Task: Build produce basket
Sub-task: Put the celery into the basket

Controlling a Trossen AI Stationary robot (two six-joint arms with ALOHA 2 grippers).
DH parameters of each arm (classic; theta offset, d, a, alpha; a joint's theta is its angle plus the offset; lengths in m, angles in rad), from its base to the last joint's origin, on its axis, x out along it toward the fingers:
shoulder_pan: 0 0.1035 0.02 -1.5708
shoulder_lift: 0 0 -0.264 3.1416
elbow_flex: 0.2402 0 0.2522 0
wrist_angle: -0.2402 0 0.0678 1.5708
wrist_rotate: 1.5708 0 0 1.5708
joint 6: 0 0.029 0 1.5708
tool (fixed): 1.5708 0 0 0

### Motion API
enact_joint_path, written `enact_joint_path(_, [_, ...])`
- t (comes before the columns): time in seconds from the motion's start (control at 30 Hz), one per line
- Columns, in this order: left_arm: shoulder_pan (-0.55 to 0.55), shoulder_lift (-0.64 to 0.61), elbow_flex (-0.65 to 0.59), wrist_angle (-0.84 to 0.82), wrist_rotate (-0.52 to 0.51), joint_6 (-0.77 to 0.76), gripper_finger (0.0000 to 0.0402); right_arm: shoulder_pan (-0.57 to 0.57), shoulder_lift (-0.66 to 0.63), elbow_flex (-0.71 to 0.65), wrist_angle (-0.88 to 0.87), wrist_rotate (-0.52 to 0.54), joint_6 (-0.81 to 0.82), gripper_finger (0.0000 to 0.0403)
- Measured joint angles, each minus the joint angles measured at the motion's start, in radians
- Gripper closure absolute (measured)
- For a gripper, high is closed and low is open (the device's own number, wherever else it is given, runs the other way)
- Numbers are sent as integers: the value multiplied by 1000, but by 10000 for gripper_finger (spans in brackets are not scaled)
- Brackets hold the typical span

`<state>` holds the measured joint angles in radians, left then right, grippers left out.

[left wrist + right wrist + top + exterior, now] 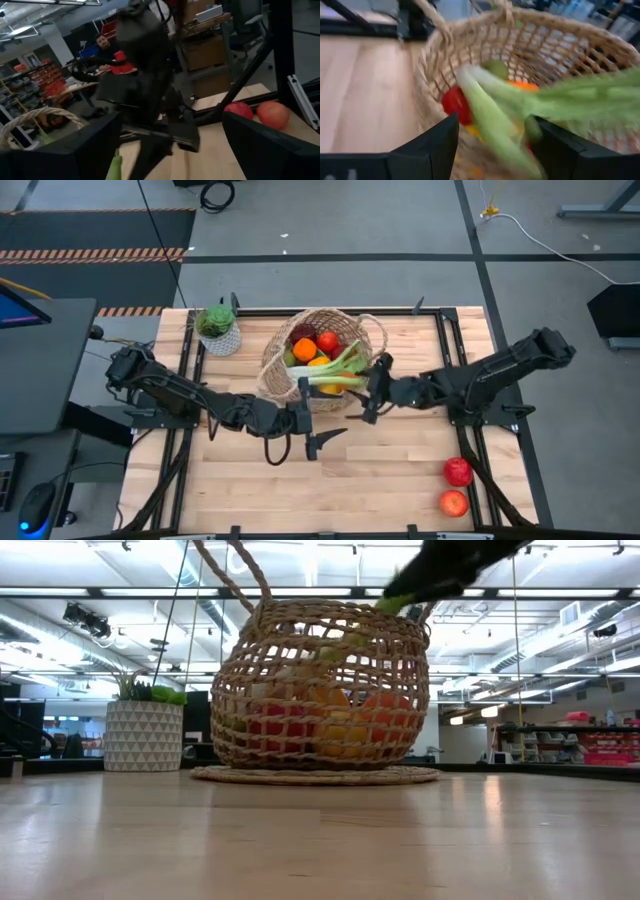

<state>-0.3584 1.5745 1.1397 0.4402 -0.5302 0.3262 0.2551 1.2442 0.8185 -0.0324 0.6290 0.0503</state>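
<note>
Pale wooden planks of the table [320,840] fill the lower half of the low view, bare up to a flat woven mat [315,776] at mid-frame. On that mat stands the basket [320,685], centred in the frame, with red, orange and yellow produce [330,730] visible through its open weave. Left of it sits a white patterned pot with a green plant [143,725]. Behind them the room opens out: long ceiling lights, dark shelving at the left, red bins on racks at the far right.

From above, the basket lies at upper centre of the table, a leek [335,370] sticking out over its lower right rim. The right gripper [372,390] sits just right of the basket, fingers spread either side of the leek's leafy end. The left gripper [312,422] hangs below the basket, spread wide and empty. Two red apples [455,486] rest at lower right.
</note>
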Motion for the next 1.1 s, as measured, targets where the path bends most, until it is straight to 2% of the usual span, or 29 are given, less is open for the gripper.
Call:
enact_joint_path(0.17, [0, 0, 0, 1, -1, -1, 47, -124, 0, 0, 149, -77, -95, 172])
enact_joint_path(0.33, [0, 0, 0, 1, -1, -1, 47, -252, 14, 0, 227, -246, -63, 174])
enact_joint_path(0.5, [0, 0, 0, -2, -1, -1, 47, -305, 64, 1, 288, -365, -77, 174])
enact_joint_path(0.57, [0, 0, 0, -7, -1, -1, 47, -307, 86, 8, 276, -361, -146, 174])
enact_joint_path(0.63, [0, 0, 0, -13, -3, -1, 47, -292, 98, 22, 243, -302, -225, 174])
enact_joint_path(0.77, [-15, -28, -1, -66, -76, 1, 47, -261, 103, 61, 196, -205, -313, 174])
enact_joint_path(0.87, [-35, -81, -1, -161, -133, -34, 47, -256, 90, 101, 122, -234, -274, 174])
enact_joint_path(1.0, [-53, -143, 0, -274, -136, -110, 47, -276, 101, 113, 11, -269, -226, 174])
enact_joint_path(1.1, [-56, -153, 0, -314, -136, -136, 47, -294, 126, 112, 15, -276, -232, 174])
